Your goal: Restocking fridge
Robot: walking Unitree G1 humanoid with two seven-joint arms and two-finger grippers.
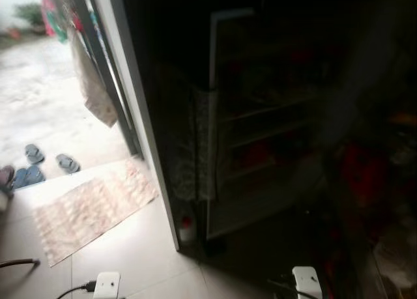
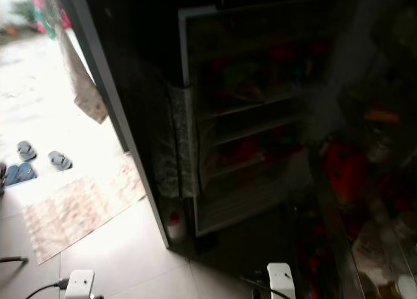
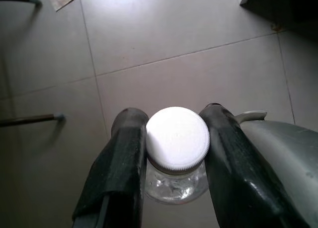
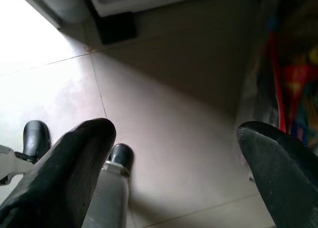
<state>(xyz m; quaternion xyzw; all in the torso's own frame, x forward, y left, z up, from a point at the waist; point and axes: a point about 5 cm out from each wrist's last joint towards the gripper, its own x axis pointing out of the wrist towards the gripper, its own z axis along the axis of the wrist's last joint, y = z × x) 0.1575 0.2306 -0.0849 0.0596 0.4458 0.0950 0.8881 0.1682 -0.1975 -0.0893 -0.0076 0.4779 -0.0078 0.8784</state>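
Where daylight falls across the tiled floor point(image 1: 140, 253): sandals point(image 1: 49, 159) at far left, patterned mat point(image 1: 91, 208) beside them, hanging cloth point(image 1: 94, 90) on the doorway above. Left gripper point(image 3: 174, 153) clamped on clear bottle point(image 3: 176, 186), both fingers point(image 3: 124, 158) pressed against its white screw cap point(image 3: 177, 138), held over bare tile. Centre to right: open fridge point(image 2: 247, 123), shelves dim (contents too dark to tell), small red-capped bottle point(image 2: 174, 224) at its foot. Right gripper point(image 4: 174, 153) spread wide, holding nothing, above shaded floor.
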